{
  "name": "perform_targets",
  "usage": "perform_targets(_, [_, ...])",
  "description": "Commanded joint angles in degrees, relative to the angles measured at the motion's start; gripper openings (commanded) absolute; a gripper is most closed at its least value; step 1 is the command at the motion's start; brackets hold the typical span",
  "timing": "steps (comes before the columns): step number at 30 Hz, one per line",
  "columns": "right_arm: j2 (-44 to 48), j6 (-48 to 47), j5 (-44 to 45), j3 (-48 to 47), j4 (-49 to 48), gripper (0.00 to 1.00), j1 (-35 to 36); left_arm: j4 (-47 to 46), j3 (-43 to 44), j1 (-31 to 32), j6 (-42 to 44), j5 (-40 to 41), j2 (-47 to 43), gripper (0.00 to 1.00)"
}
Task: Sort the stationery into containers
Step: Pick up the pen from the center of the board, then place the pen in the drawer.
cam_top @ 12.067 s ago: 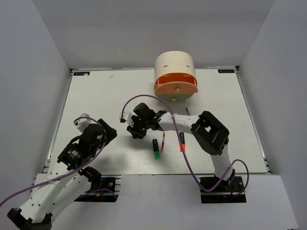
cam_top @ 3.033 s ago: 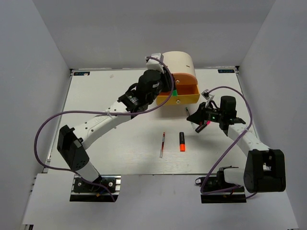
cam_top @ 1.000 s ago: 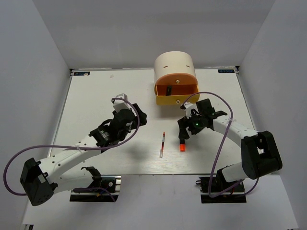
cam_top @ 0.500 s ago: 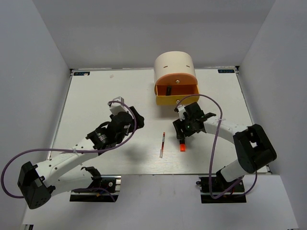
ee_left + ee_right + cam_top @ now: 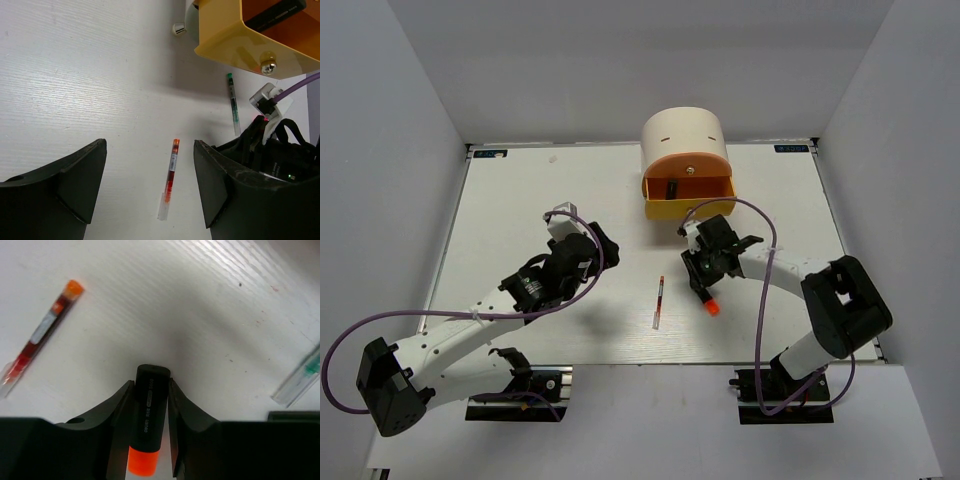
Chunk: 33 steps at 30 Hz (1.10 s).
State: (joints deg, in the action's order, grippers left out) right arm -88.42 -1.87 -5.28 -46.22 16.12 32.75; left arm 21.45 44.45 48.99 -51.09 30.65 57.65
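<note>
Gripping the orange highlighter (image 5: 149,415) by its black body, the right jaws are closed down onto it. One finger (image 5: 117,407) presses against each long side, and the right wrist view shows a narrow gap along the right flank, below the fingertip. The black butt end stands just past the fingertips, with bare worktop (image 5: 520,220) around it.

From overhead, the highlighter's orange end (image 5: 712,308) shows just near of the right jaws, slanted slightly to the right. It appears right of centre and well near of the desk unit (image 5: 684,135). Whether the highlighter rests on the surface or is raised off it cannot be told.

The left jaws stand wide open with nothing between them, above the worktop left of centre. In the left wrist view the red pen (image 5: 170,177) appears in the gap between the two fingers. It lies flat on the surface beyond them, untouched by either.

Other items:
- The red pen lies left of the right jaws, close by but apart from them and from the highlighter.
- A thin dark pen with a green end (image 5: 233,104) lies flat between the open drawer and the right arm (image 5: 790,275). It is on the far side of the right jaws and clear of them.
- The unit's open drawer (image 5: 688,207) is drawn out toward the near side. A black-bodied item (image 5: 672,188) lies inside at its left.
</note>
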Motion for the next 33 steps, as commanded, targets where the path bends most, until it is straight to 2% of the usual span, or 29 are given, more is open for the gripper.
perform_targets(1, [5.52,-2.87,-6.14,-2.91,1.37,0.10,-0.05,0.08,-0.15,0.31,-0.24,0.37,-0.78,0.80])
perform_targets(2, [6.41,-4.97,-8.76,-4.13,1.20,0.06,-0.06,0.08,-0.15,0.31,-0.24,0.37,-0.78,0.80])
perform_targets(6, [11.42,-11.99,-15.35,-10.97,0.05,0.00,-0.32,-1.06,-0.68,0.31,-0.24,-0.85,-0.17,0.80])
perform_targets(10, [12.22,-14.83,-21.17,-18.08,0.05,0.00,-1.11,-1.06,-0.68,0.31,-0.24,-1.39,-0.17,0.80])
perform_targets(15, [10.03,-19.04,-24.85,-27.16,-7.23,0.00,-2.34,-1.06,-0.68,0.31,-0.24,-1.39,-0.17,0.80])
perform_targets(21, [1.77,-22.04,-29.43,-38.06,-15.31,0.00,-4.01,-1.06,-1.29,0.31,-0.24,-0.86,-1.31,0.80])
perform_targets(26, [-7.37,-22.38,-40.14,-42.99,-22.79,0.00,-5.07,-1.59,-1.29,0.31,-0.24,-0.86,-1.84,0.80])
perform_targets(29, [-12.37,-27.30,-48.74,-47.55,-19.31,0.00,-5.50,-1.06,-1.29,0.31,-0.24,-0.33,-2.45,0.80])
perform_targets(33, [-17.64,-32.49,-55.18,-55.10,-12.87,0.00,-6.03,-1.06,-2.43,0.31,-0.24,0.20,-3.51,0.80])
